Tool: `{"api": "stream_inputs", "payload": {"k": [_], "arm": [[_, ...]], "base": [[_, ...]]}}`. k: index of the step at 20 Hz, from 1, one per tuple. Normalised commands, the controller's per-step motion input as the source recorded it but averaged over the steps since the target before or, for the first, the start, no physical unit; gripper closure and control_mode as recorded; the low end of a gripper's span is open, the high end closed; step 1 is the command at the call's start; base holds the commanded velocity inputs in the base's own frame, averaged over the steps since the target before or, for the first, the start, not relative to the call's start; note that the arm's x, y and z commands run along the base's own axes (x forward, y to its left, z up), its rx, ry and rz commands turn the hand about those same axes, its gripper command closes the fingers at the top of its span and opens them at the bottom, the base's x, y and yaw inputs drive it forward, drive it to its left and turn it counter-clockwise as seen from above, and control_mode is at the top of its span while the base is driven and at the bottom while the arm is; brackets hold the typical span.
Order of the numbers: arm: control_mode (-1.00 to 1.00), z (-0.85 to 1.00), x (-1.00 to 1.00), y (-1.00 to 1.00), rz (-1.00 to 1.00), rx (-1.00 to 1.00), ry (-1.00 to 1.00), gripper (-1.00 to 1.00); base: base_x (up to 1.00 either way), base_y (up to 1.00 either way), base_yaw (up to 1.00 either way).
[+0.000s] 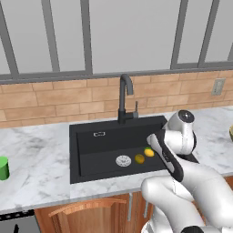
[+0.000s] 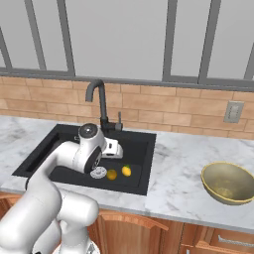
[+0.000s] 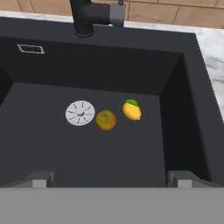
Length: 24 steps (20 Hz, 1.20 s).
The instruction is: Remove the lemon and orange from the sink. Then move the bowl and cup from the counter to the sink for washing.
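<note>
So nothing is done yet: the hand [image 3: 109,178], fingers apart and empty, hangs over the sink [image 3: 183,78], where lemon [image 3: 132,110] and orange [image 3: 106,120] lie mid-frame (beside the drain). Bowl [image 2: 229,182] and cup [image 1: 3,168] wait on the table.

Arm bent forward and down; pincer [image 3: 109,178] spread wide, holding nothing.

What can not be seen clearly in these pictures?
- Bowl: cut off by the right edge in the left base view.
- Cup: cut by the left edge there.
- Sink: its floor is partly hidden by the arm in the right base view.
- Claw: only fingertips show in the hand view.
</note>
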Motion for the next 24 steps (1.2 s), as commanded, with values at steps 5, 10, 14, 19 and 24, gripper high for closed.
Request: {"api": "stream_inputs", "payload": {"k": [5, 10, 14, 19, 24], "arm": [[-1.00, -0.19, 0.10, 0.02, 0.00, 0.00, 0.00, -1.00], [-1.00, -0.21, 0.10, 0.03, 0.00, 0.00, 0.00, -1.00], [-1.00, -0.21, 0.11, 0.06, -0.01, 0.00, 0.00, -1.00], [-1.00, -0.21, 0.11, 0.08, -0.02, 0.00, -0.01, -1.00], [-1.00, -0.22, 0.11, 0.07, -0.02, 0.01, -0.04, -1.00]], "base": [[0.00, 0.00, 0.00], [0.00, 0.00, 0.00], [0.00, 0.00, 0.00], [0.00, 0.00, 0.00], [0.00, 0.00, 0.00]]}}
